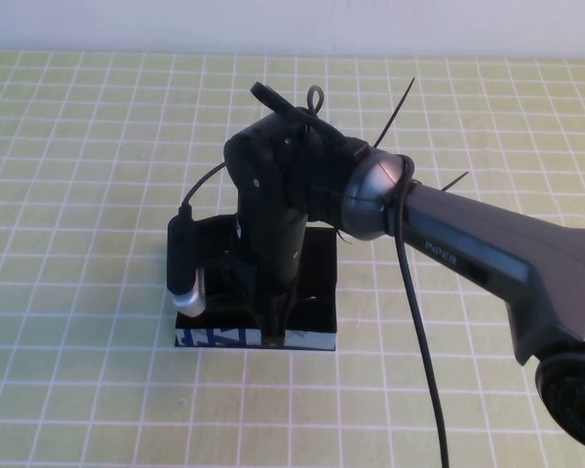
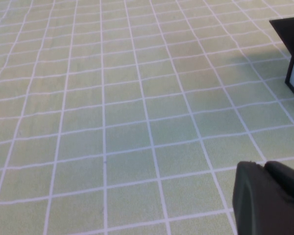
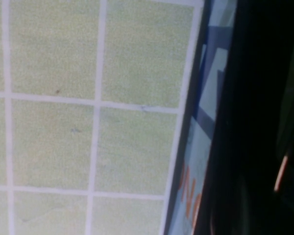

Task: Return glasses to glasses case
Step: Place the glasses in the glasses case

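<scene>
The black glasses case (image 1: 317,292) lies on the green checked cloth, its blue, white and orange printed front edge (image 1: 224,338) facing me. My right gripper (image 1: 273,330) points straight down at the front part of the case and covers most of it. In the right wrist view the printed edge (image 3: 206,122) runs beside a dark mass. The glasses are hidden; I cannot make them out in any view. My left gripper (image 2: 264,166) is shut and empty, low over bare cloth, well away from the case corner (image 2: 291,34).
The right arm (image 1: 487,258) stretches in from the right with a black cable (image 1: 414,322) hanging off it. A black and silver camera module (image 1: 185,268) sits at the gripper's left side. Green checked cloth (image 1: 78,195) surrounds the case.
</scene>
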{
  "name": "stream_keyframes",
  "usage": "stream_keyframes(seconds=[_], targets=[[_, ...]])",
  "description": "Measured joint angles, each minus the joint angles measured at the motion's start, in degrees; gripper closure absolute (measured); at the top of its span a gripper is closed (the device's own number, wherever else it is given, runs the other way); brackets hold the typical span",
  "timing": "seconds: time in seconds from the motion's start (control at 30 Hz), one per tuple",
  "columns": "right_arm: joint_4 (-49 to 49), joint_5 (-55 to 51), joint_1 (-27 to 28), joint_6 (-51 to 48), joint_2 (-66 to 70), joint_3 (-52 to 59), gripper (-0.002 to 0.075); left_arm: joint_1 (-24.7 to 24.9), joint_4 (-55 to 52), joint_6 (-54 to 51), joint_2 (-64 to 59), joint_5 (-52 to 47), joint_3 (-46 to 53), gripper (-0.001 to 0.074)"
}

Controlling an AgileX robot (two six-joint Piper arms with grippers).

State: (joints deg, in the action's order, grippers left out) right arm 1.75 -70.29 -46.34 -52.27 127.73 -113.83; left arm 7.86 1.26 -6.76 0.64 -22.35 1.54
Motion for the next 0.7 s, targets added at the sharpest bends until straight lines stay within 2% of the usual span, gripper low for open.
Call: stream_keyframes(seconds=[0.27, 0.33, 0.5, 0.6, 0.7], targets=[[0.00, 0.00, 0.14, 0.12, 0.03, 0.00, 0.0683, 0.00, 0.00, 0.00, 0.00, 0.00, 0.00, 0.0738], [0.00, 0.00, 0.14, 0.12, 0.03, 0.00, 0.0637, 0.00, 0.00, 0.00, 0.00, 0.00, 0.00, 0.0738], [0.00, 0.11, 0.14, 0.12, 0.03, 0.00, 0.0456, 0.00, 0.00, 0.00, 0.00, 0.00, 0.00, 0.0738], [0.21, 0.11, 0.28, 0.12, -0.33, 0.00, 0.0411, 0.00, 0.00, 0.00, 0.00, 0.00, 0.00, 0.0738], [0.21, 0.11, 0.63, 0.12, -1.28, 0.00, 0.0397, 0.00, 0.00, 0.00, 0.00, 0.00, 0.00, 0.0738]])
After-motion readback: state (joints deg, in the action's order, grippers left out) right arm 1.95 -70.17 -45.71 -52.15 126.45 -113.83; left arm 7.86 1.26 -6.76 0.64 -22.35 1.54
